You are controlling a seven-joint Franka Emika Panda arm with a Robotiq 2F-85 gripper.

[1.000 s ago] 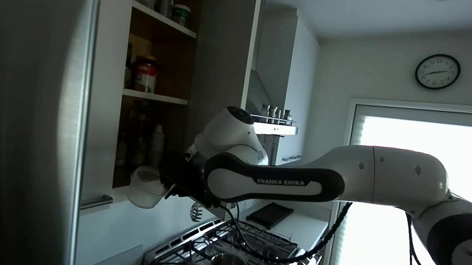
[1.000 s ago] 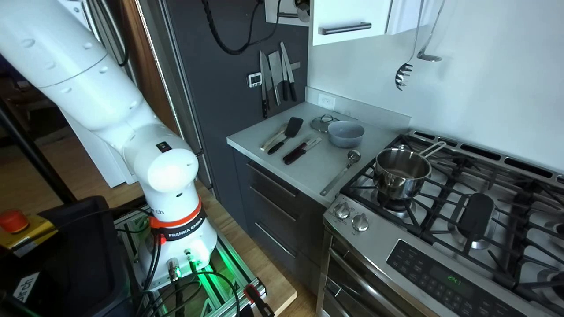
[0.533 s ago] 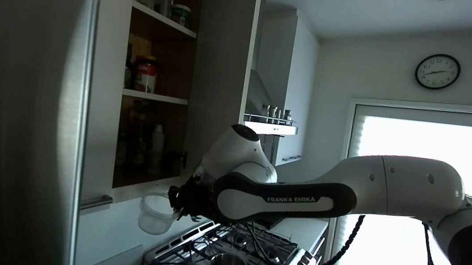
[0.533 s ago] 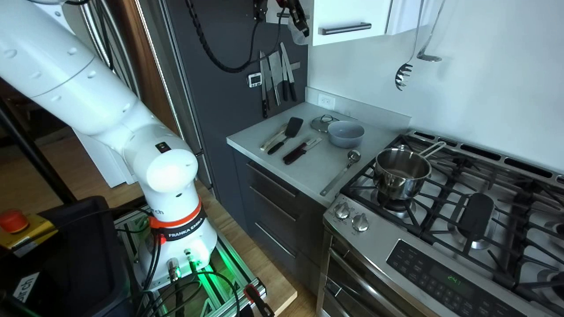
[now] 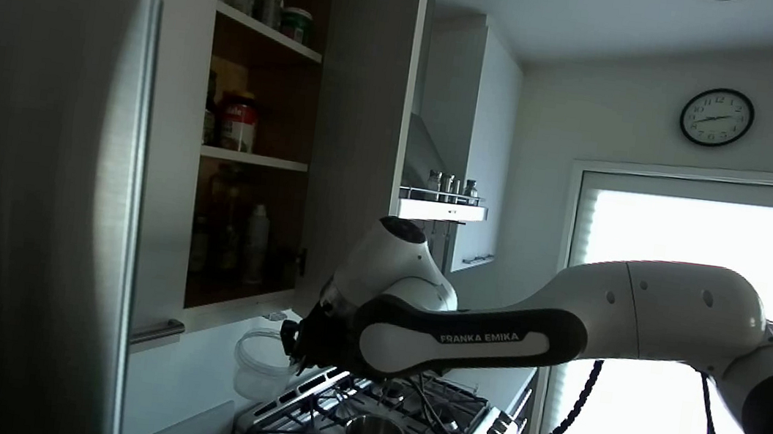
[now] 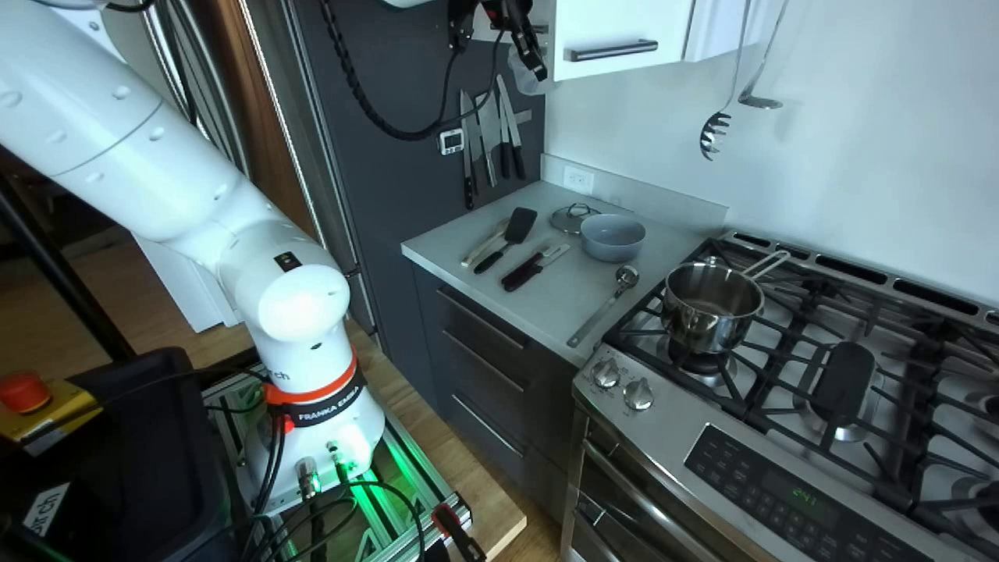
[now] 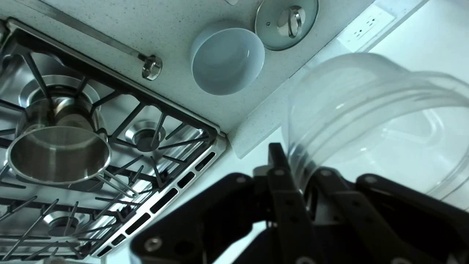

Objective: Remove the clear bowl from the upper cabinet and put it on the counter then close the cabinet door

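The clear bowl (image 5: pixel 260 375) hangs in the air below and in front of the upper cabinet's bottom edge. It also shows partly hidden in an exterior view (image 6: pixel 527 76) and large in the wrist view (image 7: pixel 340 95). My gripper (image 7: pixel 298 165) is shut on the bowl's near wall, one finger on each side; the bowl is tilted in the wrist view. The upper cabinet (image 5: pixel 253 159) stands open with jars and bottles on its shelves. The cabinet door (image 5: pixel 363 118) is swung wide open. The counter (image 6: pixel 546 312) lies well below the bowl.
On the counter are a grey-blue bowl (image 6: pixel 613 240), a glass lid (image 6: pixel 571 218), a spatula (image 6: pixel 519 226) and a ladle (image 6: pixel 605 304). A steel pot (image 6: pixel 710 312) stands on the stove (image 6: pixel 858 312). Knives (image 6: pixel 492 133) hang on the side wall. The steel fridge (image 5: pixel 27 202) is close by.
My gripper has moved down and away from the cabinet with the clear bowl in it, dropping from the cabinet's lower edge to below it. The cabinet door has not moved.
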